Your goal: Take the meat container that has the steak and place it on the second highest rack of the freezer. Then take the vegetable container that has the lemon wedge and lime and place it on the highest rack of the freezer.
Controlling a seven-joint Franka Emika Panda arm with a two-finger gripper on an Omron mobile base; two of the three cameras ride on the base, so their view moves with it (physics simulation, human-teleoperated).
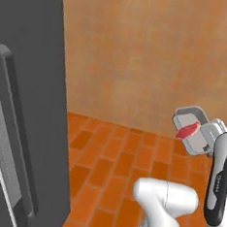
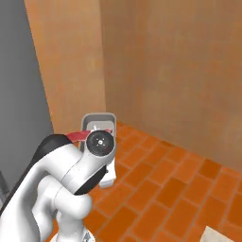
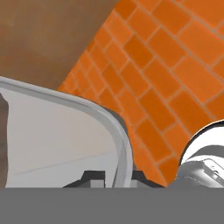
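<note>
Meat container (image 1: 194, 128) with steak (image 1: 187, 130) is riding in the air, its rim (image 3: 119, 144) pinched between closed jaws. Gripper (image 3: 113, 179) is holding it above brick floor (image 1: 116, 164), right of the grey freezer door (image 1: 24, 103).

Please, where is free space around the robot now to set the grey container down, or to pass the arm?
The orange brick floor lies bare between the dark grey freezer door and the tan wall. It is crowded near the arm: the shut gripper holds the grey meat container, with the red steak inside, close beside the white arm.
</note>
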